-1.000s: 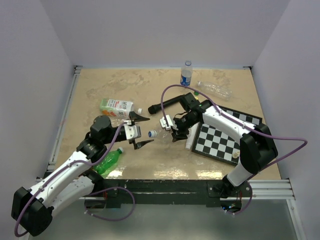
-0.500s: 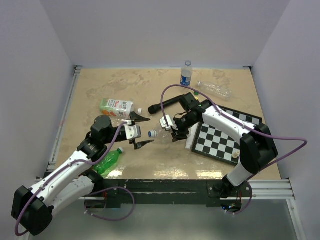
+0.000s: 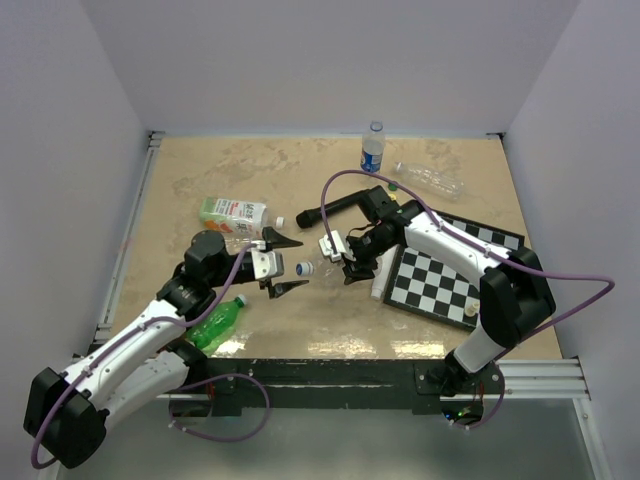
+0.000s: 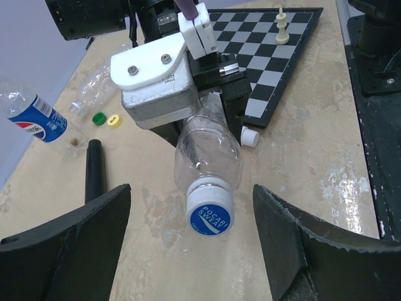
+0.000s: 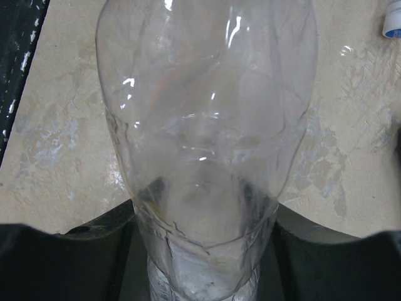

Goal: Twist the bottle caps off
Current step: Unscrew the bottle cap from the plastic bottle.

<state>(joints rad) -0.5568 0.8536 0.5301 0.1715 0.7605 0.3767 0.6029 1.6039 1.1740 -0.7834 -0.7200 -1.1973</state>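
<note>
My right gripper point(image 3: 350, 262) is shut on the body of a clear crinkled bottle point(image 3: 320, 266), holding it tilted above the table, cap end up. The bottle fills the right wrist view point(image 5: 207, 125), squeezed between the jaws of the right gripper point(image 5: 203, 251). Its white cap with a blue Pocari Sweat top point(image 4: 210, 213) points at my left gripper point(image 4: 192, 207). The left gripper point(image 3: 293, 264) is open wide, with a jaw on either side of the cap point(image 3: 303, 268) and touching neither side.
A Pepsi bottle point(image 3: 372, 148) stands at the back, with a clear bottle point(image 3: 430, 178) lying beside it. A green bottle point(image 3: 215, 320) lies by the left arm. Also here are a labelled plastic bottle on its side, a black microphone point(image 3: 340, 207), a chessboard point(image 3: 445, 275), and loose green point(image 4: 98, 118), yellow point(image 4: 113, 120) and white point(image 4: 250, 137) caps.
The left arm has edged very slightly toward the bottle cap. The right arm and the bottle have not moved.
</note>
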